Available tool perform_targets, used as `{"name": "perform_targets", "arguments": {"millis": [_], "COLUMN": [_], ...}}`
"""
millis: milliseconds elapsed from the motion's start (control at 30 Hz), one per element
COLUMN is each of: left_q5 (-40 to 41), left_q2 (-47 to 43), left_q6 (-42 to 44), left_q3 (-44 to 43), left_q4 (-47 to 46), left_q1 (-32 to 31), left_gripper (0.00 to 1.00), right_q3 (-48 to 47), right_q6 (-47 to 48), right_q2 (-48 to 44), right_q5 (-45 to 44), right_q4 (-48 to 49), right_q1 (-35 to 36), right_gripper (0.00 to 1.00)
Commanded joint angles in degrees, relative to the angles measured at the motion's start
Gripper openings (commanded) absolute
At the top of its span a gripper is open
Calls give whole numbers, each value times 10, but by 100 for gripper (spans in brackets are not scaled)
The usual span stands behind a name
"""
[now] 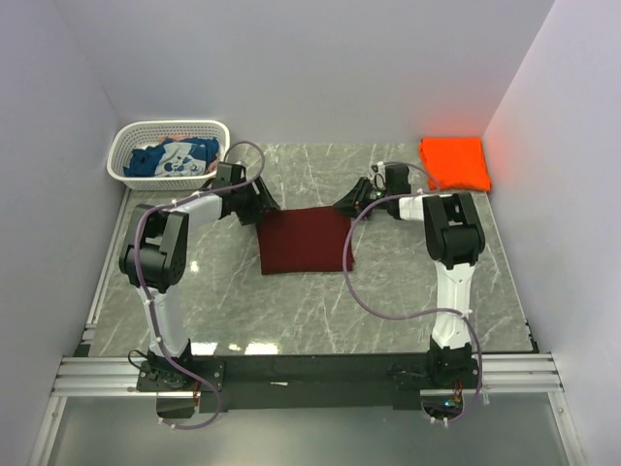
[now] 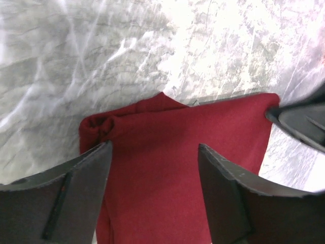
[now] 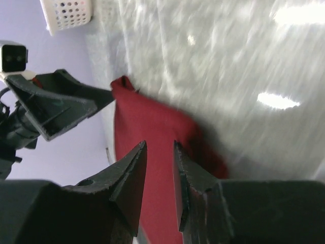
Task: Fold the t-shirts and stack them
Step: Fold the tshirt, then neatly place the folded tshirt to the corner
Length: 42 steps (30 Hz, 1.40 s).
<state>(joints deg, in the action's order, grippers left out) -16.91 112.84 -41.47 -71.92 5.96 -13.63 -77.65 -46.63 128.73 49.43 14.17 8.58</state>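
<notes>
Top view first: the maroon t-shirt (image 1: 306, 241) lies folded into a neat rectangle in the middle of the worktop (image 1: 408, 291). The left pincer (image 1: 260, 206) is at its upper left corner and the right pincer (image 1: 347, 206) at its upper right corner. The orange t-shirt (image 1: 454, 162) sits folded in the upper right of the frame, and the blue t-shirt (image 1: 175, 157) is bunched in the basket (image 1: 126, 160) at upper left. My guess is the step is either one more fold or carrying the maroon one over to the orange one.

Left wrist view: the left pincer (image 2: 155, 173) is spread wide over the maroon t-shirt (image 2: 172, 137), with nothing clamped. The corner at middle left is rolled and lumpy. I'd get both layers of that roll inside the jaws before closing, or the fold will slip open. The right pincer's tip (image 2: 299, 124) pokes in at the right edge.

Right wrist view: the right pincer (image 3: 160, 168) has only a narrow slit between its jaws, right over the maroon t-shirt (image 3: 147, 127). Honestly can't tell if any cloth is pinched in there. The left pincer (image 3: 56, 104) is across at the far corner, with the basket (image 3: 66, 12) at the top left of the frame.

Tip: have both corners gripped before lifting, then raise them together and level so the rectangle doesn't skew.
</notes>
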Motion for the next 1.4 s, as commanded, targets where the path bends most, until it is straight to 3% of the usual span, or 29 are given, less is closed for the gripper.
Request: {"name": "perform_targets", "arguments": {"millis": [0,300,433,667,900,933,1000,1133,1233,1367], "left_q5": [18,17,15,36,21,29,39,71,105,166], "left_q2": [-55,-224,-267,-264,-278,-288,-323,-393,-451,-524], "left_q6": [17,0,-18,-60,-113,-114,-110,-94,-76,-44], "left_q3": [-27,48,160,320,429,441,444,417,379,318], "left_q4": [56,55,17,-95,-142,-136,-105,-21,61,157], "left_q1": [11,-31,-85,-106,-50,-45,-37,-36,-36,-36], "left_gripper": [75,75,65,59,54,54,54,56,62,69], "right_q3": [35,180,267,357,418,424,426,406,392,338], "right_q6": [-10,-11,-4,53,23,5,8,61,32,-15], "right_q2": [-98,-252,-283,-227,-138,-141,-176,-263,-312,-315], "right_q5": [-6,38,45,64,93,95,89,55,59,39], "right_q4": [34,76,107,142,235,273,250,128,128,145], "right_q1": [-3,42,73,71,19,15,14,19,49,138], "right_gripper": [35,36,36,32,26,25,25,26,27,28]}}
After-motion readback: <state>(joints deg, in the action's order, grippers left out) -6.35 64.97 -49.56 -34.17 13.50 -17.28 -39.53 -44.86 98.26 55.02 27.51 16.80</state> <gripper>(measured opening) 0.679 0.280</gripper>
